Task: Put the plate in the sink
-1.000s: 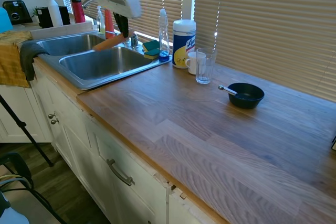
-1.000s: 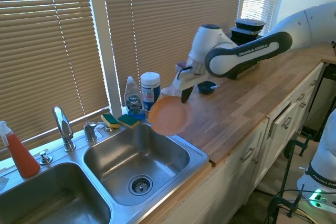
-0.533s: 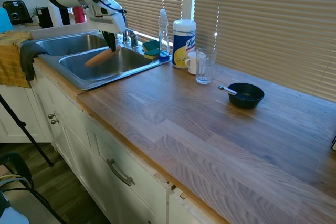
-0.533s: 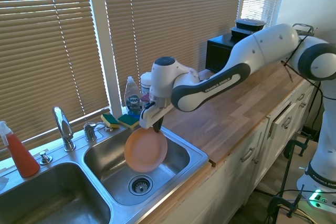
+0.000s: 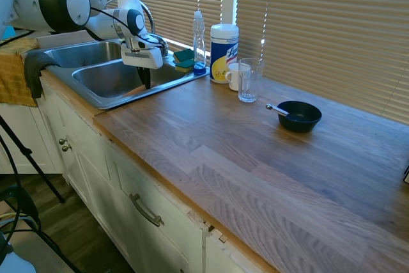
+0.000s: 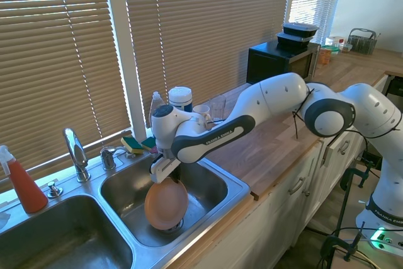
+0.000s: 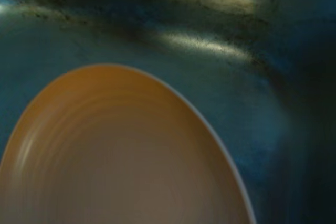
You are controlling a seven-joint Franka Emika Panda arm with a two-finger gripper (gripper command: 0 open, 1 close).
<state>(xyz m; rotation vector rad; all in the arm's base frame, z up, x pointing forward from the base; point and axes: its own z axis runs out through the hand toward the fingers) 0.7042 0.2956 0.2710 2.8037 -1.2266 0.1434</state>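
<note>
Hanging on edge from the hand (image 6: 167,177), the plate (image 6: 166,204) was down inside the right-hand basin of the sink (image 6: 208,184), its lower rim at or just above the drain, though contact with the steel floor could not be told. The hand pinched the plate's upper rim, fingers clamped together on it, and the plate stood nearly upright, face turned toward the front of the sink. In the wrist view the plate (image 7: 121,156) filled the lower frame with blurred basin steel behind it. The main risk, as I judged it, was release from this upright pose: let go while on edge, the plate would tip and slap flat, or roll along the basin floor and knock the wall, which could chip it. A rim pinch also gave little hold against twisting, so a quick move might let it swing or slip early. Pressing lower with the rim already down could jam it against the steel. Sponges (image 6: 142,145) and a soap bottle (image 5: 199,39) stood on the ledge behind the basin, near the arm's elbow sweep. On the worktop (image 5: 255,158), the bowl (image 5: 299,116) sat well apart.
</note>
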